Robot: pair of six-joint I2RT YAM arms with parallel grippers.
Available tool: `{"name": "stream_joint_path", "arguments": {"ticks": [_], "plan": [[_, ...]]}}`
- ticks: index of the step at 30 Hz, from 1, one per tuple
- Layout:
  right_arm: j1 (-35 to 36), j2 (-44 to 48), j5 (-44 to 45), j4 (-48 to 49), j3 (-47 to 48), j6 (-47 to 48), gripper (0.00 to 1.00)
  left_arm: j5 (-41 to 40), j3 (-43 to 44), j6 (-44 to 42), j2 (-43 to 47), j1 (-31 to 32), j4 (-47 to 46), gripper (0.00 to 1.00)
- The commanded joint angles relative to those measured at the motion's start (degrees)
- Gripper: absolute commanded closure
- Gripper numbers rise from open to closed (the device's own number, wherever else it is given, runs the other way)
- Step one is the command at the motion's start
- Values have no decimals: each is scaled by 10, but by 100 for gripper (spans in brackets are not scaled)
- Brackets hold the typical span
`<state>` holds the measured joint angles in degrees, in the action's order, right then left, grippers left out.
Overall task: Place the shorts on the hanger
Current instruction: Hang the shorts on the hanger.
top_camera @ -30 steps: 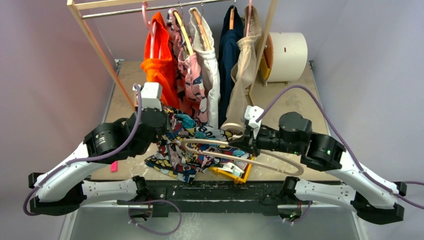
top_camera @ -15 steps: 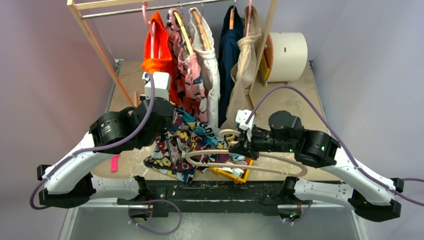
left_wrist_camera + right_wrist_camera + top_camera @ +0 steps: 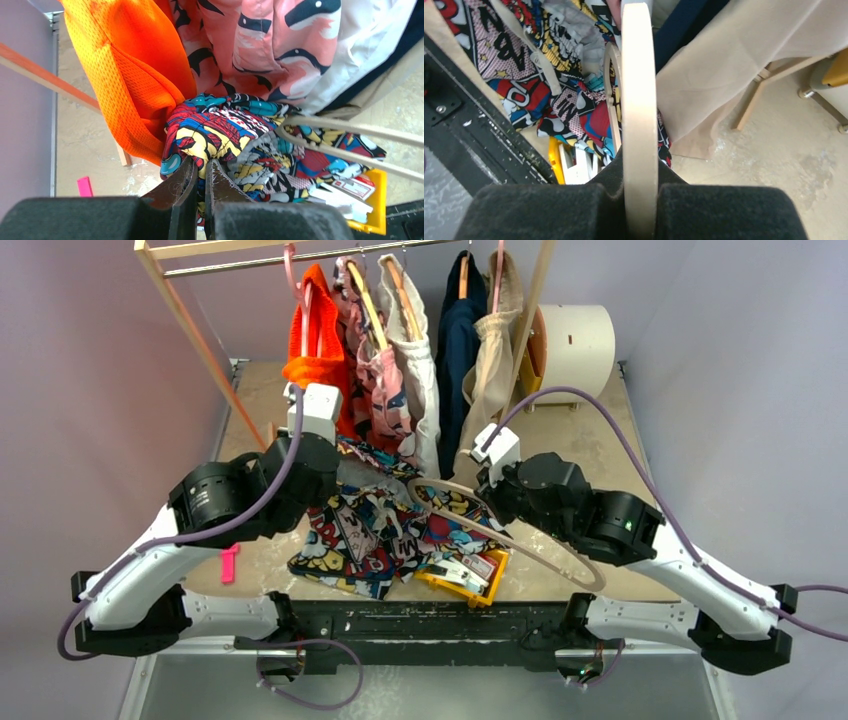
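Left claw (image 3: 200,170) pinches an edge of the shorts (image 3: 225,132), bunched just ahead of it above the tabletop (image 3: 85,145) — likely to open a path for the hanger (image 3: 639,100), clamped edge-on in the right claw (image 3: 640,200).

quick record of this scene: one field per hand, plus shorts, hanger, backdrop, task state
left hand: shut on an edge of the shorts
right hand: shut on the hanger
shorts: one part raised by the left hand, the rest heaped on the table
hanger: off the rack, tilted, one end over the shorts
backdrop: orange garment and other clothes hang on the rack
task state: shorts not yet on the hanger
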<state>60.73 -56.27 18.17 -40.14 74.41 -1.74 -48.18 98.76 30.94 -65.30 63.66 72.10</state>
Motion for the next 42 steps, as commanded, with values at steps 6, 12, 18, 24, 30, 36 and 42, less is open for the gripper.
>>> {"name": "stream_joint_path", "arguments": {"ticks": [6,12,18,24,30,36,42], "plan": [[-1,48,-6,66,20,15,100,97,-23,-65,53,-3,-38,100],[-2,96,-178,123,4,31,100,120,-35,-61,61,-3,-55,100],[-2,104,-241,163,-2,40,100,123,-5,-37,18,-3,-40,100],[-1,128,-249,203,-5,47,100,122,13,-26,-6,-3,-26,100],[-2,119,-256,222,-25,47,100,119,25,-24,-17,-4,-25,100],[-1,121,-280,234,-35,47,100,100,52,-17,-23,-3,-11,100],[-2,72,-207,208,-33,48,100,108,61,-10,-25,-3,-18,100]]}}
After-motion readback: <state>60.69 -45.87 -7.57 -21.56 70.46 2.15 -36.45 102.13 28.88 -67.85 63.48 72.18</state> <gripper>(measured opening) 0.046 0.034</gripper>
